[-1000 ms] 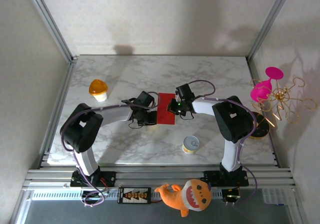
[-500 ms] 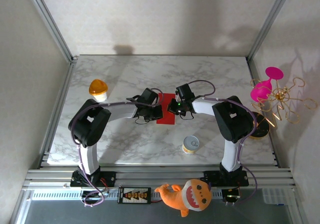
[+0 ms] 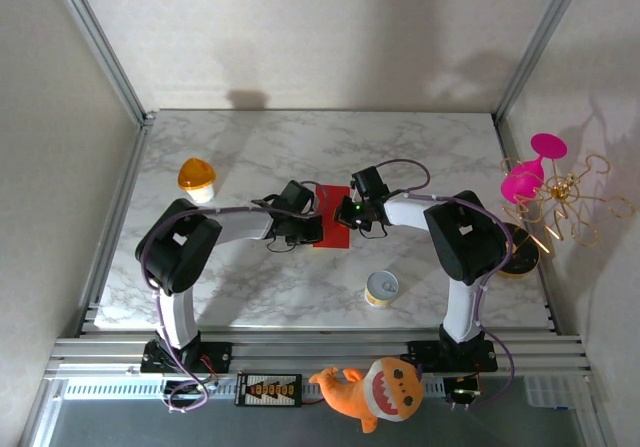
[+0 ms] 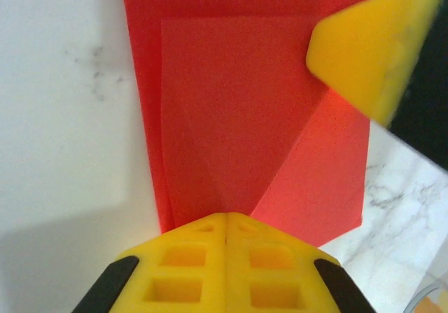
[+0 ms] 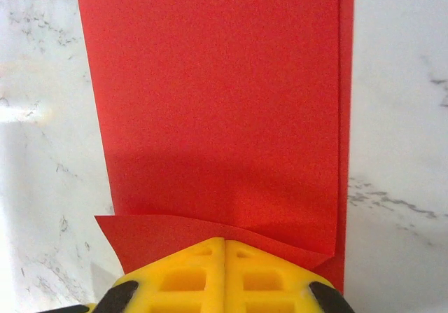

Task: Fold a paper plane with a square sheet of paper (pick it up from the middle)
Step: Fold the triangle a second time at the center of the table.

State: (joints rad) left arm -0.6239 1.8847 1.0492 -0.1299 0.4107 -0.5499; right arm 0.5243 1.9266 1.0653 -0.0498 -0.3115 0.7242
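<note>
From my console: the marble desk (image 3: 250, 157) carries the square sheet of paper (image 3: 335, 237), folded narrower, lying mid-desk between the left pincer (image 4: 225, 218), clenched on its left edge, and the right pincer (image 5: 224, 243), clenched on its right.

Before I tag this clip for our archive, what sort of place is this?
Probably a robot lab test cell: marble-patterned table inside white panels on aluminium framing, props like an orange shark plush.

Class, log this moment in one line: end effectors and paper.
left end effector: shut, touching red paper | right end effector: shut, touching red paper | red paper: partly folded, on table
</note>
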